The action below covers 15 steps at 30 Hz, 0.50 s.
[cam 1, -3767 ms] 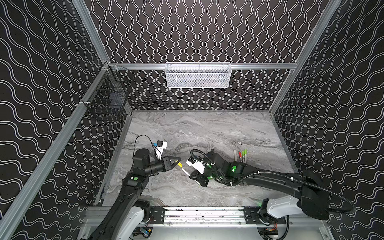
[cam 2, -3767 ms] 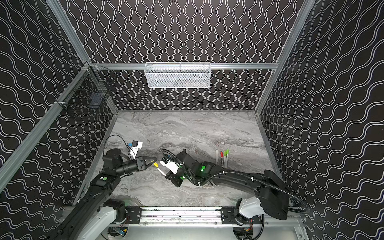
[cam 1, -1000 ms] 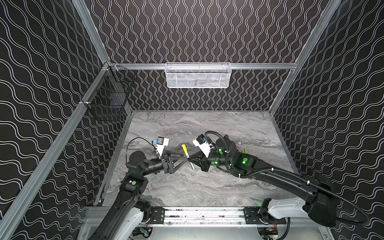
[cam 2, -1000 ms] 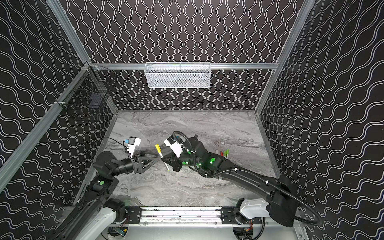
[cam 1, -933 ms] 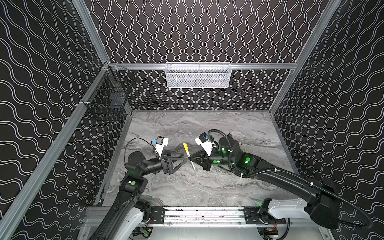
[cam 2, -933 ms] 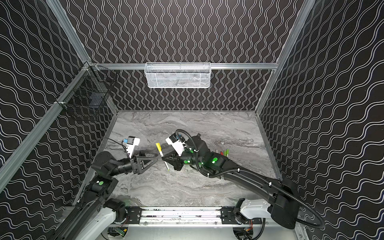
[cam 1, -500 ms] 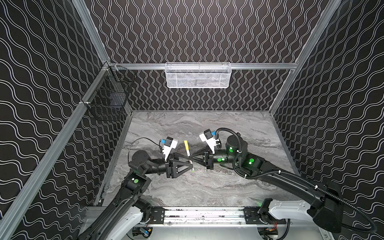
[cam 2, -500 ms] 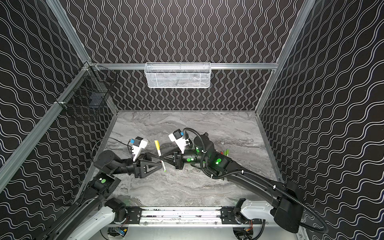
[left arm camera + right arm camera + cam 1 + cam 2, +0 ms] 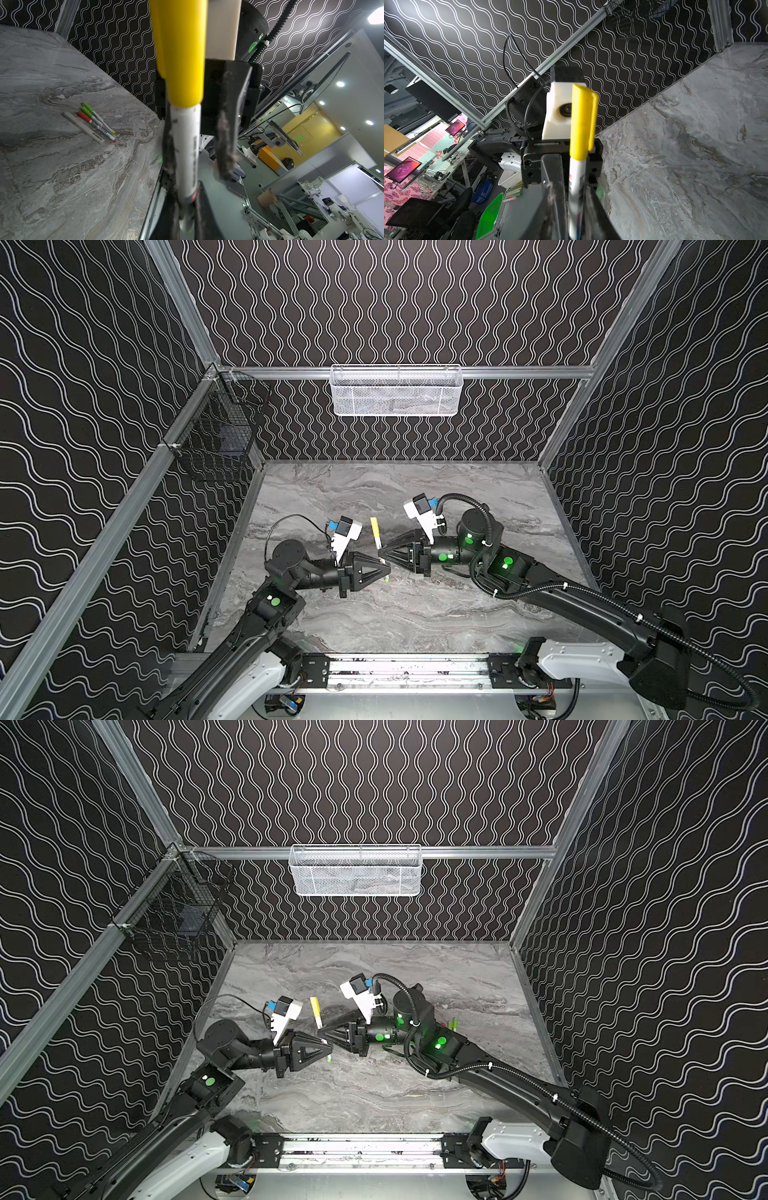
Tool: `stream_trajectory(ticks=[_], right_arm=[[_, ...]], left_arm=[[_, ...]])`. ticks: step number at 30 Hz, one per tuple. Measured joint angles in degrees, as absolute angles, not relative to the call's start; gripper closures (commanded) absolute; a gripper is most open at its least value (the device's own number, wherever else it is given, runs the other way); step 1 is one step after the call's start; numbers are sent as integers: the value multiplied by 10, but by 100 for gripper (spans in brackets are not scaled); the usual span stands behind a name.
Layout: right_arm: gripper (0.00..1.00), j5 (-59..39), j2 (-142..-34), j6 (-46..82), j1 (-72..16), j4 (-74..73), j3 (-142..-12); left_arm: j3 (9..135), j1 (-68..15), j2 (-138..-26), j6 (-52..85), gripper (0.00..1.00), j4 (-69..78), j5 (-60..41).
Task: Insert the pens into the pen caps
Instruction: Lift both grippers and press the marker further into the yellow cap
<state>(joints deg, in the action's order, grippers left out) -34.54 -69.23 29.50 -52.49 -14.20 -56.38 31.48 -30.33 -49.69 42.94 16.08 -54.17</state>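
A white pen (image 9: 378,544) with a yellow cap (image 9: 374,526) on its upper end stands nearly upright above the table, between the two grippers. My left gripper (image 9: 386,571) is shut on its lower barrel (image 9: 187,149), just above the greenish end (image 9: 329,1060). My right gripper (image 9: 382,552) meets the barrel from the opposite side, a little higher. Its fingers (image 9: 225,135) stand apart round the barrel, one of them clear of it. In the right wrist view the capped pen (image 9: 576,176) rises between the right gripper's (image 9: 576,207) parted jaws.
Several capped pens (image 9: 91,122), one grey-white, one red and two green, lie side by side on the marble table (image 9: 395,614), behind the right arm (image 9: 453,1023). A white mesh basket (image 9: 395,391) hangs on the back wall, a black wire basket (image 9: 216,439) on the left wall.
The left gripper has closed on the pen's lower barrel. The right gripper's jaws, shut on the pen a second ago, have parted. Both grippers have risen with the pen.
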Motion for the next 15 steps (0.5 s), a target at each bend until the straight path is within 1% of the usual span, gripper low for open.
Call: stream_trajectory(ticks=[2,4,11,13,15], right_arm=[[35,-343,-692,295,-522,-130,-577],[31,-343,-691,293,-514,-124,-593],[31,-356,-717,277,-478,-84,-663],[33,-361,-732,268,-476,-64,-688],[37,-367,-746,259,-476,-44,-711]], left_arm=[[315,-304,-496,428,100,155,-540],[315,-307,-495,427,100,153,-537],[318,-335,-500,415,100,142,-540],[324,-343,-499,403,100,127,-537],[329,-349,-498,394,100,113,-530]])
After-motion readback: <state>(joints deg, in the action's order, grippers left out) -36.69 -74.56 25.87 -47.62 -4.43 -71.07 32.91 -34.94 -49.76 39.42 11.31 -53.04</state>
